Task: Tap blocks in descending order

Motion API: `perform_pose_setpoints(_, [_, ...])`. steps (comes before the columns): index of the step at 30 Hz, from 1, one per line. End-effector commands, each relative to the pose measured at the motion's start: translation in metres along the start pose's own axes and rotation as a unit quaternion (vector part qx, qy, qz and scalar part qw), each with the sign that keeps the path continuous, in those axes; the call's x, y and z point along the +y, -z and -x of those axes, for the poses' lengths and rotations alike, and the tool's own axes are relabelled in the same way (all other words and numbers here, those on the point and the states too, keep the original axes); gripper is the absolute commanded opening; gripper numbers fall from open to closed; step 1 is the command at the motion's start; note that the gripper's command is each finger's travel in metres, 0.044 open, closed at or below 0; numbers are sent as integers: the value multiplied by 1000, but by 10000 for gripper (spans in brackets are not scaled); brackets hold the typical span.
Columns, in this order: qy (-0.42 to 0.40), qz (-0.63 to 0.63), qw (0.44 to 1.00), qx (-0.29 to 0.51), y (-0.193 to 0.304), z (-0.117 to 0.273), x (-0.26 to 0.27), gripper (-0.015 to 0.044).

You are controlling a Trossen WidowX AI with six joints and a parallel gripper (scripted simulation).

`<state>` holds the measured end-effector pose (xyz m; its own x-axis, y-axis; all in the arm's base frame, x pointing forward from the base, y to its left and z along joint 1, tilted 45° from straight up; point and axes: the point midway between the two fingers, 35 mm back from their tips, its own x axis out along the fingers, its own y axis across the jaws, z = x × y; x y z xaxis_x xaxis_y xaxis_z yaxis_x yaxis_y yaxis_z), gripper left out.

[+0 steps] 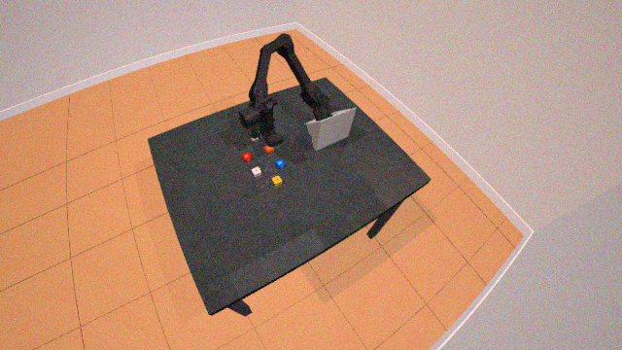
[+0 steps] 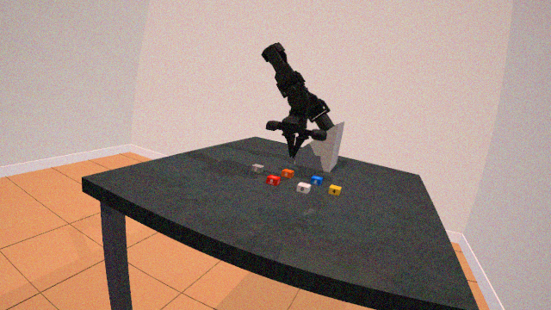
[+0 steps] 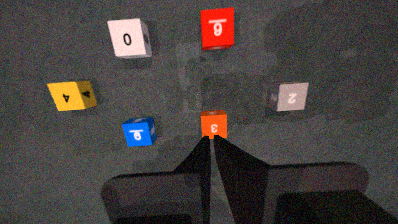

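My gripper (image 2: 293, 157) (image 3: 211, 140) is shut and empty, its tips above the near edge of the orange block (image 1: 269, 150) (image 2: 287, 173) (image 3: 214, 126), which shows 3. The yellow block (image 1: 277, 181) (image 2: 335, 189) (image 3: 68, 96) shows 4, the pale grey block (image 2: 257, 168) (image 3: 292, 97) 2, and the white block (image 1: 257, 171) (image 2: 303, 188) (image 3: 129, 38) 0. The red block (image 1: 247, 157) (image 2: 273, 180) (image 3: 217, 28) and blue block (image 1: 280, 164) (image 2: 317, 180) (image 3: 137, 133) each show a barred, upside-down digit, too blurred to tell 6 from 9.
The blocks stand apart on the dark table (image 1: 272, 233) (image 2: 241, 215). A light grey angular panel-like object (image 1: 334, 130) (image 2: 332, 151) stands beside the arm's base, right of the blocks in the top view.
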<state>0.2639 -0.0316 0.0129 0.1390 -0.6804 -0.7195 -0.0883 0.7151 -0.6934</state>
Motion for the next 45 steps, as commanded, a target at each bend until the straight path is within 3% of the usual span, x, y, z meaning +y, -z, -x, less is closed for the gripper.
perform_pose_setpoints(1, [6, 6, 1000, 3, 6, -24, -3, 20])
perform_pose_setpoints(29, [6, 6, 1000, 3, 6, -54, -3, 20])
perform_pose_setpoints(37, [5, 6, 1000, 3, 5, -22, -2, 20])
perform_pose_setpoints(42, [3, 6, 1000, 3, 4, 46, 0, 20])
perform_pose_setpoints(45, [4, 6, 1000, 3, 5, 57, -1, 20])
